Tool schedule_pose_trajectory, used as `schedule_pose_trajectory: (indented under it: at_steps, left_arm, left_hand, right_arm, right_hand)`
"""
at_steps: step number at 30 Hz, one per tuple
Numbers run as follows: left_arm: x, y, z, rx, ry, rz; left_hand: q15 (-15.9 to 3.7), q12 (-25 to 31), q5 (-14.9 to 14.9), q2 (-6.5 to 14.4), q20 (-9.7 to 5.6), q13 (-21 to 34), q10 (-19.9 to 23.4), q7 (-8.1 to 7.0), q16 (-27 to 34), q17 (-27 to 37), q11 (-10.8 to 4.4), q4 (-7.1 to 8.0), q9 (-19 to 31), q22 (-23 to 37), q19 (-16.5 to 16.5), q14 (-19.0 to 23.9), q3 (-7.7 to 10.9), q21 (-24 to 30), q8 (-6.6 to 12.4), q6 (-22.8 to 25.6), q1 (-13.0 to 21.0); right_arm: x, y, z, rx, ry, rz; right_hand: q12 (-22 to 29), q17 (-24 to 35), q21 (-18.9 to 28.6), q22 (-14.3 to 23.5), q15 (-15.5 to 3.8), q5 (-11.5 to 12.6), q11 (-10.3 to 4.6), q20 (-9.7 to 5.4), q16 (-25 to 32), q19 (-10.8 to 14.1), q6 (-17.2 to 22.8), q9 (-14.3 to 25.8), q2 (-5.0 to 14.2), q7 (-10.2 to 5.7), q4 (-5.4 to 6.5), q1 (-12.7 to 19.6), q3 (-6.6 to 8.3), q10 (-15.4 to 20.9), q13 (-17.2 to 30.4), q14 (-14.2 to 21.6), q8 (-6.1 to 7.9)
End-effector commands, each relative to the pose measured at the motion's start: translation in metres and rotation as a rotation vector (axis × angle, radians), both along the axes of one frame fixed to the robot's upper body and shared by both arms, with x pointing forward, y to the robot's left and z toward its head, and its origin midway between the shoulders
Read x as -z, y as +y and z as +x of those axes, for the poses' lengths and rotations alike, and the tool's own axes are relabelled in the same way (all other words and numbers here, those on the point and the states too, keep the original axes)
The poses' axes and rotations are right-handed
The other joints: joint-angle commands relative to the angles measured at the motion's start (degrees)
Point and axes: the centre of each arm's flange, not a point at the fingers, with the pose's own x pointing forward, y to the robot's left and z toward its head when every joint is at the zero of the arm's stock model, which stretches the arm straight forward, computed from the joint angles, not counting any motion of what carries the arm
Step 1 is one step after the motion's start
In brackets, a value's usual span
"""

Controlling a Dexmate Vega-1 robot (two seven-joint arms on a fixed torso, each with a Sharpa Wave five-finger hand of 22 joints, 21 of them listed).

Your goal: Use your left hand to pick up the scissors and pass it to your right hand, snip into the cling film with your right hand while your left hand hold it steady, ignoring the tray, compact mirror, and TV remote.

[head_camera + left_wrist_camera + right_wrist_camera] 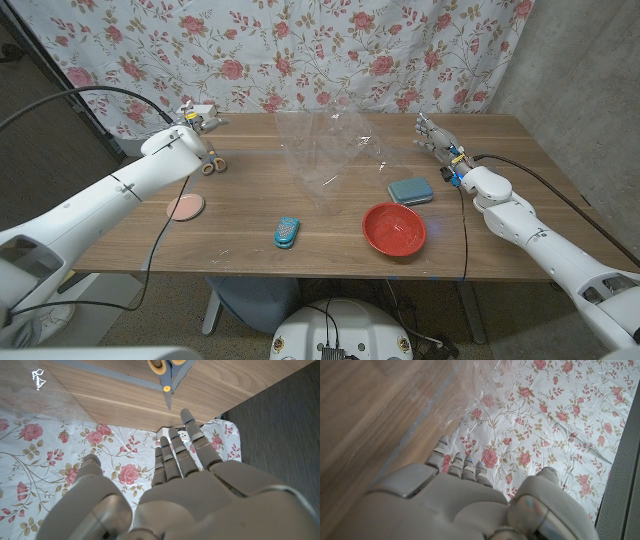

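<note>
Scissors point(212, 161), tan-handled, at table's far left beside our empty, spread left hand point(196, 118): rigid, light, slippery blades; we judge the handle loops best. Right hand point(436, 134) empty, fingers apart

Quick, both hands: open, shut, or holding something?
Left hand: open, holding nothing, near the scissors.
Right hand: open, holding nothing.

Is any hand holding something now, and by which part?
Nothing is held. The left hand is open, short of the scissors on the table; the right hand is open too.
</note>
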Motion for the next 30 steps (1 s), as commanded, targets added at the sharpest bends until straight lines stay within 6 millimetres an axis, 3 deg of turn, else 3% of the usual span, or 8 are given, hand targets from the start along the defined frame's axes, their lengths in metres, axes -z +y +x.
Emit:
schedule_pose_trajectory:
  at_steps: [1,12,16,24,27,30]
  left_arm:
    - [0.002,0.004,0.004,-0.038,0.025,-0.027]
    - [0.001,0.007,0.011,-0.054,0.066,-0.076]
    - [0.001,0.008,0.015,-0.05,0.117,-0.067]
    - [0.001,0.006,0.02,-0.066,0.125,-0.083]
    - [0.001,0.005,0.021,-0.077,0.123,-0.09]
    - [0.001,0.005,0.022,-0.08,0.116,-0.109]
  left_hand:
    - [0.11,0.7,0.3,0.2,-0.15,0.2,1.1,0.51,0.5,0.2,0.35,0.05,0.2,0.1,0.8,0.9,-0.05,0.6,0.49,0.6,-0.5]
    - [1.26,0.9,0.3,0.2,0.04,0.5,1.7,1.24,0.4,0.3,0.8,0.01,0.4,0.1,-0.6,1.2,-0.06,-0.1,0.83,1.5,-0.5]
    - [2.3,0.3,0.3,0.0,0.32,0.7,0.2,1.25,-0.4,0.3,1.12,-0.05,0.5,0.1,-1.9,-0.5,-0.19,-0.7,0.18,-0.2,-0.6]
    - [2.35,0.3,0.3,-0.2,0.5,0.8,0.4,1.65,-0.4,0.4,1.36,0.05,0.6,0.1,-2.1,-0.6,-0.4,-0.8,0.34,0.2,-1.0]
    - [2.64,0.4,0.4,0.1,1.76,1.0,0.6,1.63,-0.9,0.4,1.26,-0.07,0.6,0.1,-4.5,-1.7,-0.2,-1.8,0.39,0.3,-0.7]
    - [3.04,0.4,0.4,0.4,2.04,1.1,0.6,1.94,-1.3,0.4,1.29,-0.23,0.7,0.1,-5.4,-2.7,0.01,-2.3,0.39,0.3,-0.4]
  right_arm:
    - [0.001,0.001,0.001,0.0,0.004,0.006]
    - [0.002,0.0,0.001,0.003,0.003,0.001]
    - [0.003,0.0,0.001,0.005,0.005,0.01]
    - [0.004,-0.003,0.003,0.003,-0.003,0.014]
    - [0.003,-0.004,0.003,0.005,-0.002,0.02]
    - [0.004,-0.005,0.003,0.005,-0.003,0.02]
  right_hand:
    - [0.4,0.1,0.3,0.1,-0.01,-0.2,0.36,0.32,0.4,-0.1,-0.4,0.2,0.66,0.09,-0.08,0.0,-0.24,-0.3,0.2,-0.3,0.25]
    - [0.4,0.1,0.3,0.1,0.0,-0.2,0.36,0.31,0.4,-0.1,-0.4,0.2,0.7,0.01,-0.07,0.0,-0.25,-0.4,0.1,-0.3,0.26]
    - [0.4,0.0,0.3,0.1,-0.01,-0.2,0.36,0.31,0.4,-0.1,-0.4,0.2,0.69,0.04,-0.08,0.0,-0.26,-0.3,0.1,-0.3,0.26]
    - [0.4,0.0,0.3,0.1,0.05,-0.2,0.39,0.31,0.4,-0.1,-0.4,0.2,0.71,0.05,-0.17,0.1,-0.2,-0.4,0.0,-0.4,0.27]
    - [0.4,0.0,0.3,0.1,0.06,-0.2,0.36,0.32,0.4,-0.1,-0.4,0.2,0.68,0.02,-0.21,0.1,-0.2,-0.4,0.0,-0.4,0.27]
    - [0.4,0.0,0.3,0.0,0.05,-0.2,0.37,0.32,0.4,-0.1,-0.4,0.2,0.64,-0.01,-0.24,0.1,-0.2,-0.4,-0.1,-0.4,0.26]
